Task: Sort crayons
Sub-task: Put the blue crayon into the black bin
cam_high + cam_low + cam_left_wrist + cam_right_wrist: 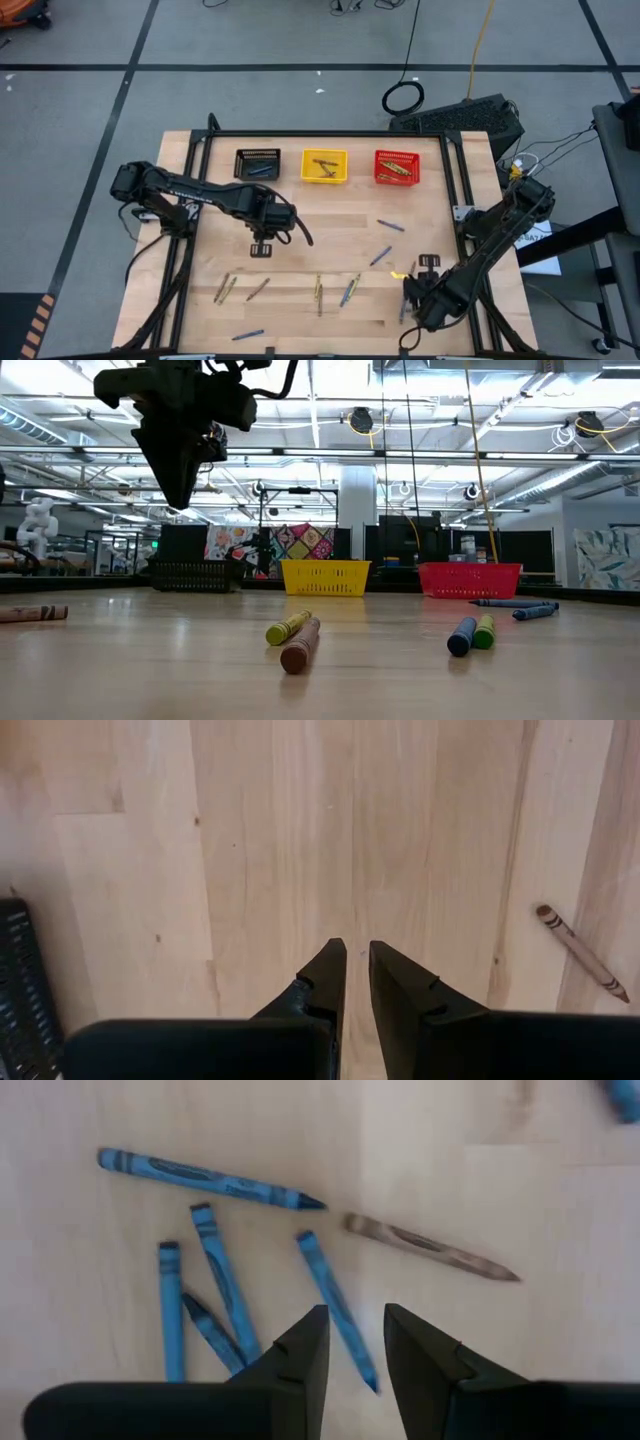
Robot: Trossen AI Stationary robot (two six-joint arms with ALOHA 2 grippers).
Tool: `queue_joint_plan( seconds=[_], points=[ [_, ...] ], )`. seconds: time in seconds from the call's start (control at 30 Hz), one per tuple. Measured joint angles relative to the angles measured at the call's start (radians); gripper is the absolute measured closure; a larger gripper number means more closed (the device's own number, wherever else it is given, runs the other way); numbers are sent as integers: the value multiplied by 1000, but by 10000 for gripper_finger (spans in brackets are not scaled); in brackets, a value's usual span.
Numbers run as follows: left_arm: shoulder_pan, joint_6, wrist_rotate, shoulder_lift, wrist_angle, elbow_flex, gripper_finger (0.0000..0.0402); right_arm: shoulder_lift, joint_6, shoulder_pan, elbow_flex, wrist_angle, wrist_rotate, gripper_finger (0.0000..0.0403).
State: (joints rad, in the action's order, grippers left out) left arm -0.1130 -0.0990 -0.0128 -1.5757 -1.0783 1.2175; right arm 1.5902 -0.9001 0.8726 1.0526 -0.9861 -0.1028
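The wooden table [330, 225] carries three mesh baskets in a row along its far edge — the black basket [257, 164], the yellow basket [324, 166] and the red basket [397, 167], each already holding a crayon or a few. The left arm [190, 196] reaches in over the table's middle; its left gripper [358, 975] hangs above bare wood with its fingers slightly apart and nothing between them. The right arm [490, 245] bends down to the near right corner, where the right gripper [355, 1342] hovers empty, fingers parted, over a small cluster of blue crayons [225, 1290] — a tan crayon [430, 1248] lies just beside them. The other crayons [318, 291] lie scattered across the table's near half, blue, olive-yellow and brown, many in close pairs.
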Motion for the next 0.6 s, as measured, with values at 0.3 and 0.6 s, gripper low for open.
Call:
queue_joint_plan(
  seconds=[0.3,0.6],
  points=[
    [0,1,0,0,-4,0,359,0,-78,0,-98,82,-27,316],
    [0,2,0,0,-2,0,359,0,-100,22,-98,146,-26,316]
  ],
)
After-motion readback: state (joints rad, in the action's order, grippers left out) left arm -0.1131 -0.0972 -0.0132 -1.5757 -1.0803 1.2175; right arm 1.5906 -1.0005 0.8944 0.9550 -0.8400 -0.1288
